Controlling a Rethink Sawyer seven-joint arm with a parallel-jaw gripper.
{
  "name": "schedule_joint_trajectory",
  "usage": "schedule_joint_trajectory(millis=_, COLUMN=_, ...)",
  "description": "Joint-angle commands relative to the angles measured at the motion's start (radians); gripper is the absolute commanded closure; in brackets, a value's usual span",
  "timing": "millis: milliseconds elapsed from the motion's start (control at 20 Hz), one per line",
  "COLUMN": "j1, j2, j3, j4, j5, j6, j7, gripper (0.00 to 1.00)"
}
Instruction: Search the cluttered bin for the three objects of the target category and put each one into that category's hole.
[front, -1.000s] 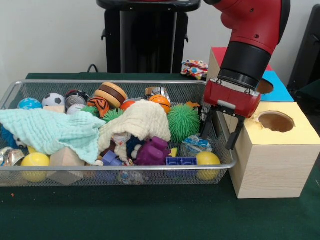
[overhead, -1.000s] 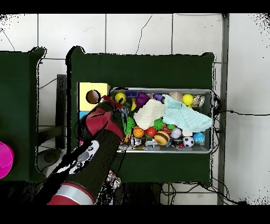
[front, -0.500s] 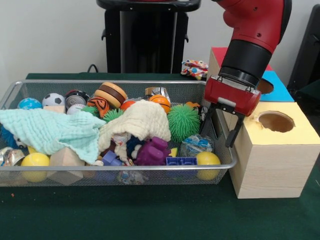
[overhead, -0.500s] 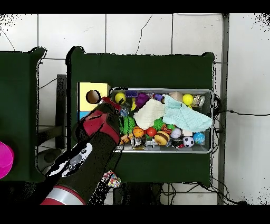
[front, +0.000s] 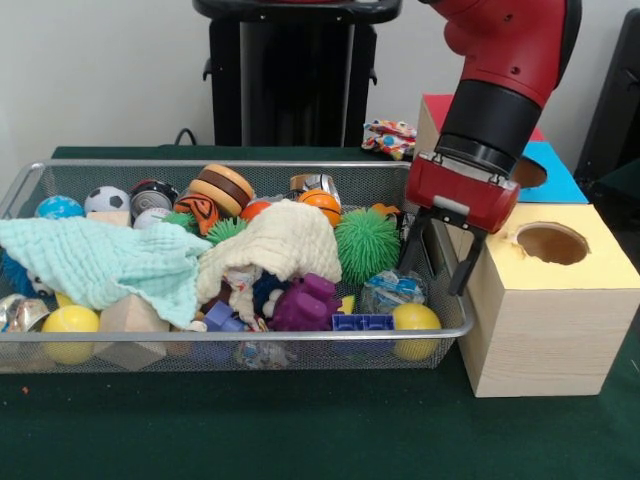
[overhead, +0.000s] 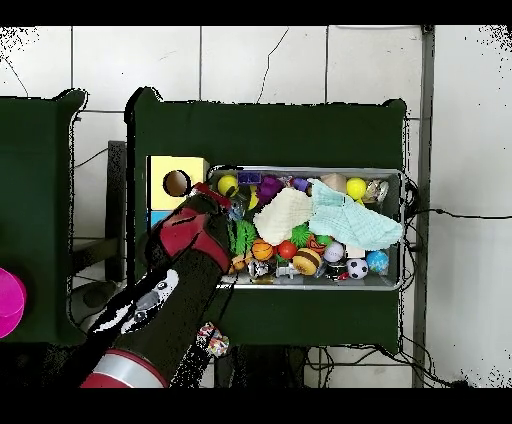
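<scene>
Claw (front: 435, 265) hangs spread and empty above a crumpled bottle (front: 388, 291) beside the basket (front: 250, 335) wall, so descending fingers risk snagging mesh.

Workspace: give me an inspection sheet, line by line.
Surface: green cloth on the table.
Job's things: wire bin full; one clear bottle near its right front; blue-topped box hole partly behind the arm.
Clutter: mint cloth, cream cloth, green spiky ball, yellow ball, purple toy.
Gripper: gripper open, empty, at the bin's right end.
Cables: black cable on the floor.
Surroundings: yellow-topped box, red-topped box.
</scene>
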Motion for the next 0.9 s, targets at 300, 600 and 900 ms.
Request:
schedule_joint_trajectory(millis=300, j1=-0.161, j2=0.02, j3=0.244, j4=0.123, j5=-0.087, j6=0.087, j7=-0.04, gripper=0.0)
schedule_joint_trajectory(millis=600, j1=-0.164, j2=0.029, j3=0.238, j4=0.133, j5=-0.118, j6=0.034, j7=-0.014, gripper=0.0)
schedule_joint_trajectory(millis=900, j1=-0.274, j2=-0.01, j3=0.384, j4=0.175, j5=-0.136, j6=0.191, j7=-0.092, gripper=0.0)
